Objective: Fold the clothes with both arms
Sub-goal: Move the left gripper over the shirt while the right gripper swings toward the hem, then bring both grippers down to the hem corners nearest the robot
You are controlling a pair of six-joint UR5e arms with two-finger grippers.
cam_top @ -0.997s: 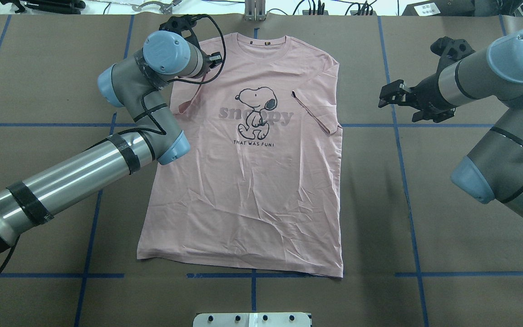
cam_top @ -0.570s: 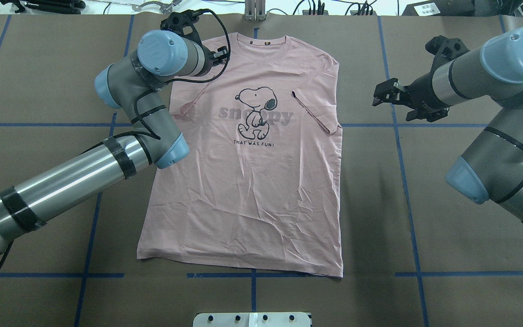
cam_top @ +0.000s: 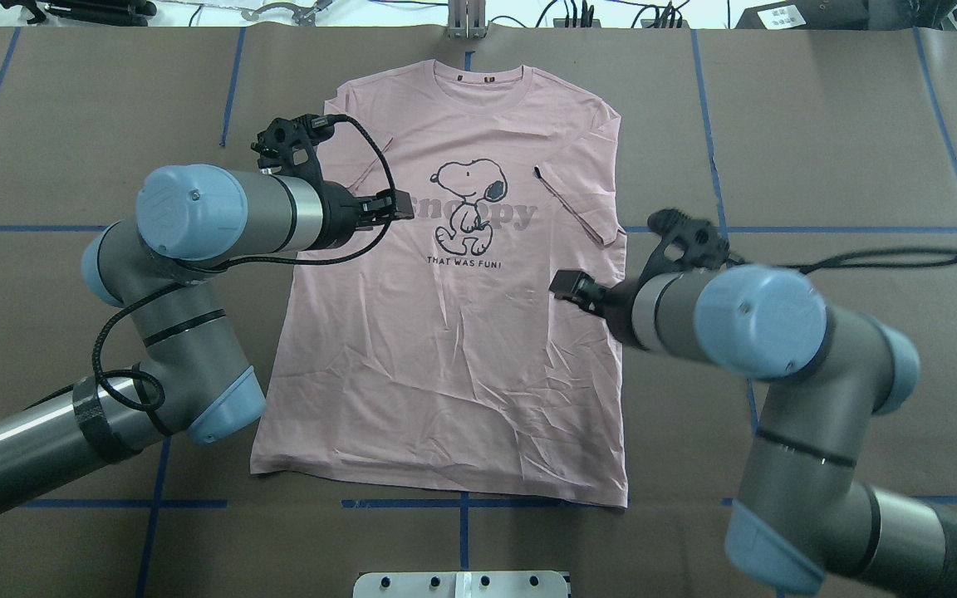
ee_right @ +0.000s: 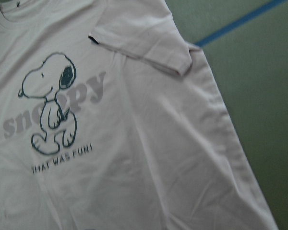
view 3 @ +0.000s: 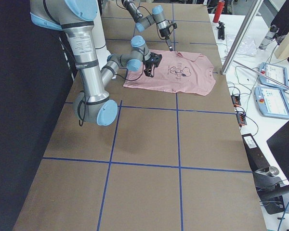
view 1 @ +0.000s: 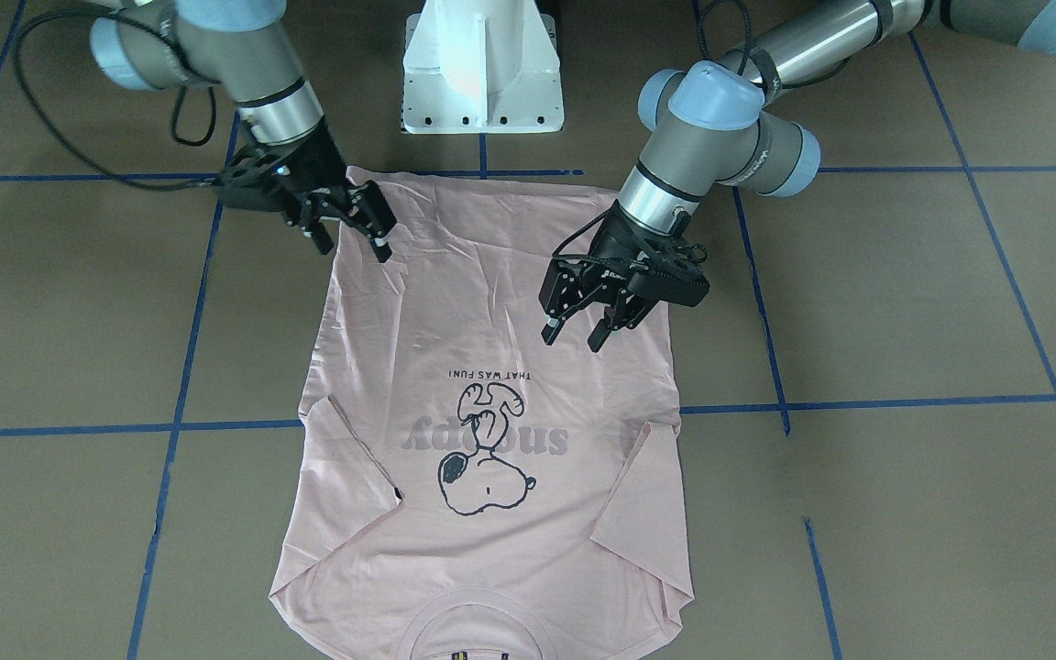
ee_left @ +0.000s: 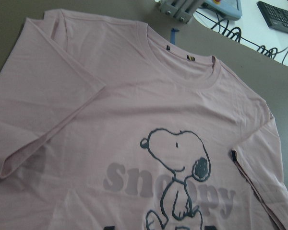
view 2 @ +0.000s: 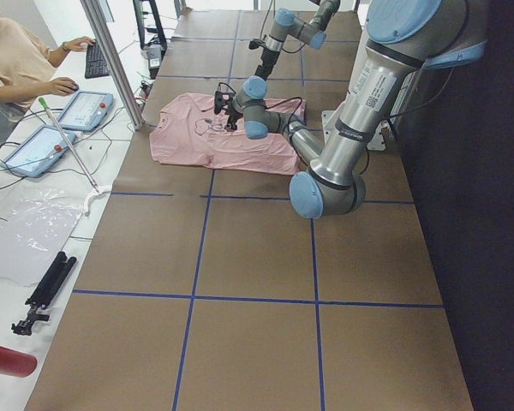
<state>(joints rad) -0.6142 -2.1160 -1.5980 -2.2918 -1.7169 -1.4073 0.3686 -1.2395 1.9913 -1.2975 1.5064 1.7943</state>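
Since left gripper (view 1: 572, 337) and right gripper (view 1: 354, 246) hang spread and empty above the shirt (view 1: 491, 302), uneven grabs could skew the fold or lift only 1 layer.

The T-shirt (cam_top: 462, 374) was pale pink. Just ahead of the black left gripper (view 1: 572, 342), its dog print (cam_top: 466, 208) was outlined in dark charcoal over faded mauve-grey "snoopy" lettering (cam_top: 520, 216). Beside the black right gripper (view 1: 354, 252), the table (view 1: 79, 302) was brown, crossed by blue tape lines (cam_top: 13, 226).
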